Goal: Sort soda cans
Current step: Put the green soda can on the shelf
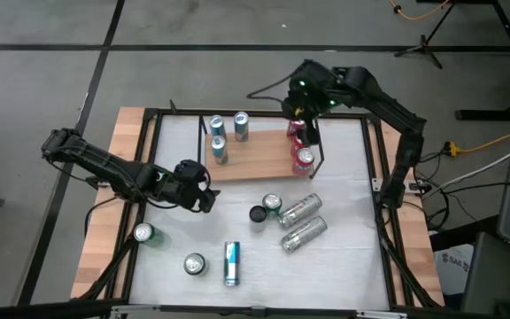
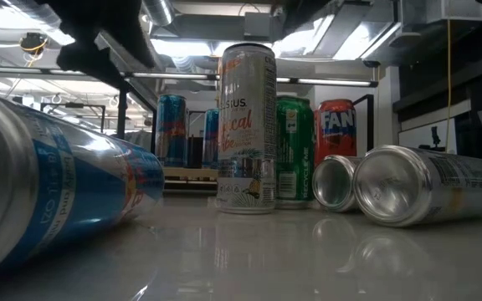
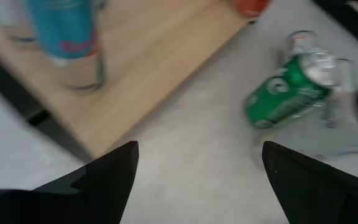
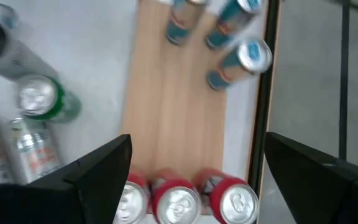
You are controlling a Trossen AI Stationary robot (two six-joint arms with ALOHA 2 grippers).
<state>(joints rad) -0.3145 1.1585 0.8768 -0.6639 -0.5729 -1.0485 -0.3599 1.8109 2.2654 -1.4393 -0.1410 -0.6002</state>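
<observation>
High view first: my right gripper (image 1: 306,142) hangs over the three red cans (image 1: 300,144) at the board's (image 1: 253,158) 3 o'clock end, fingers spread, holding nothing. Its wrist camera looks straight down on those red cans (image 4: 179,202) standing in a row between the open fingers, with the three blue cans (image 4: 229,37) at the far end of the same board.

My left gripper (image 1: 204,197) sits just off the board's 7 o'clock corner, also spread and empty. Past its fingers I see one blue can (image 3: 67,43) upright on the board, and a green can (image 3: 284,93) standing on the white table (image 1: 343,266) near a black can (image 1: 258,214).

Outward from there, still unsorted on the table: two silver cans (image 1: 301,221) lying side by side at 4 o'clock from centre, another green can (image 1: 143,233) just inside the black frame at 8 o'clock, a standing silver-topped can (image 1: 194,263) and a blue can on its side (image 1: 231,263) near 6 o'clock.

My worries: the red cans stand touching, so lowering the right fingers carelessly could knock the row over. The lying cans will roll if I nudge them off-centre, and the two silver ones could push each other away. The left arm's reach toward the green can passes near the black one; I judge a sideways brush would tip it.
</observation>
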